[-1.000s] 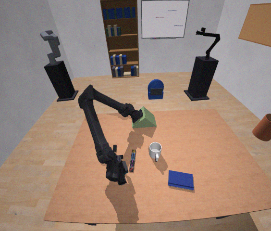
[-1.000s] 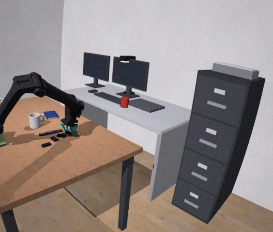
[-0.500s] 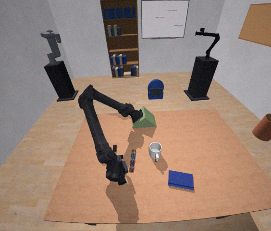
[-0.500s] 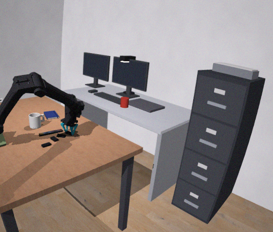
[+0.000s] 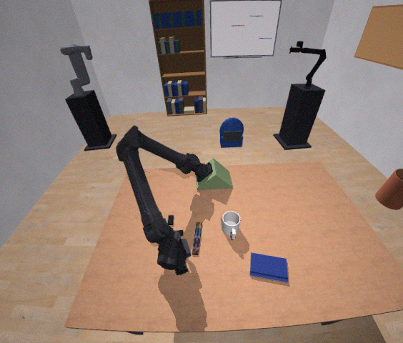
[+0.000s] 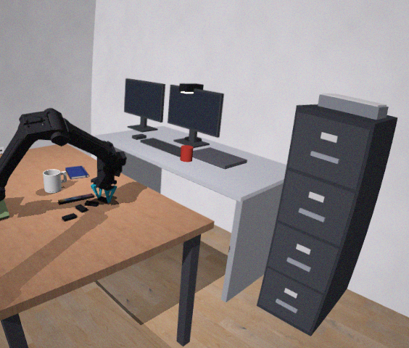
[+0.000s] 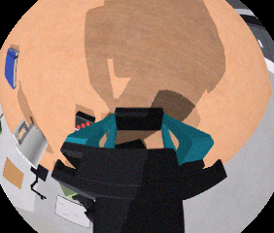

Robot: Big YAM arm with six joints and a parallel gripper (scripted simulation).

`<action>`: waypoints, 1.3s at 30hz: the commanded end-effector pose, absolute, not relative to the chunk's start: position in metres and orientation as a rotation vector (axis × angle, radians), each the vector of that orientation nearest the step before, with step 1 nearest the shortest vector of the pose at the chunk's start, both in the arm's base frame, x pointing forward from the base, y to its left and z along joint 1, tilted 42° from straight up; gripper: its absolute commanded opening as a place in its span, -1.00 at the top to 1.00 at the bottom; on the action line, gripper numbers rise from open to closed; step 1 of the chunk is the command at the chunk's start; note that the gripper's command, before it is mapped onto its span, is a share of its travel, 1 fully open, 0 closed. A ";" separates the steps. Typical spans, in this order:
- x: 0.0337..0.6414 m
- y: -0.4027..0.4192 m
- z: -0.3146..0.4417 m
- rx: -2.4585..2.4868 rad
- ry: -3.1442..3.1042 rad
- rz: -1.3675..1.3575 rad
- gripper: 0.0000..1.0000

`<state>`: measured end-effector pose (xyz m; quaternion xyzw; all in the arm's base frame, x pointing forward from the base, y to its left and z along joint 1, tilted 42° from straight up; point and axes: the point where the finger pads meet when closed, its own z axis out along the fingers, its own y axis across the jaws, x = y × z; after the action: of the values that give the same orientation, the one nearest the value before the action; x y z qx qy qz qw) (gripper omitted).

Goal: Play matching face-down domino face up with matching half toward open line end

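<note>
The line of dominoes (image 5: 196, 238) (image 6: 76, 199) lies face up and looks straight. Its near end (image 7: 85, 121) shows red pips in the wrist view. My gripper (image 6: 104, 199) (image 7: 139, 118) points down beyond that end, its teal fingers shut on a black domino (image 6: 101, 199) (image 7: 139, 119) that spans between the tips, close to the table. Its pips are not visible. Three dark face-down dominoes lie beside the line: one (image 6: 91, 203) near the gripper, a middle one (image 6: 81, 208) and a far one (image 6: 69, 217). The arm partly hides them in the top view.
A white mug (image 5: 230, 222) (image 6: 52, 181) stands on the other side of the line. A blue book (image 5: 269, 267) (image 6: 77, 172) (image 7: 11, 67) lies beyond it. The arm's green base (image 5: 221, 177) is at the back of the table.
</note>
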<state>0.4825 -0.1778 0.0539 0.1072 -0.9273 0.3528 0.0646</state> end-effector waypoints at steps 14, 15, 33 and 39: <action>0.492 -0.134 0.079 0.372 -2.810 1.068 -0.04; 0.492 -0.134 0.079 0.372 -2.810 1.068 -0.04; 0.493 -0.113 0.101 0.336 -2.844 1.091 -0.04; 0.476 -0.123 0.086 0.342 -2.795 1.060 -0.04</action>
<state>0.4693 -0.1290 0.0754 0.1148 -0.9267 0.3496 0.0766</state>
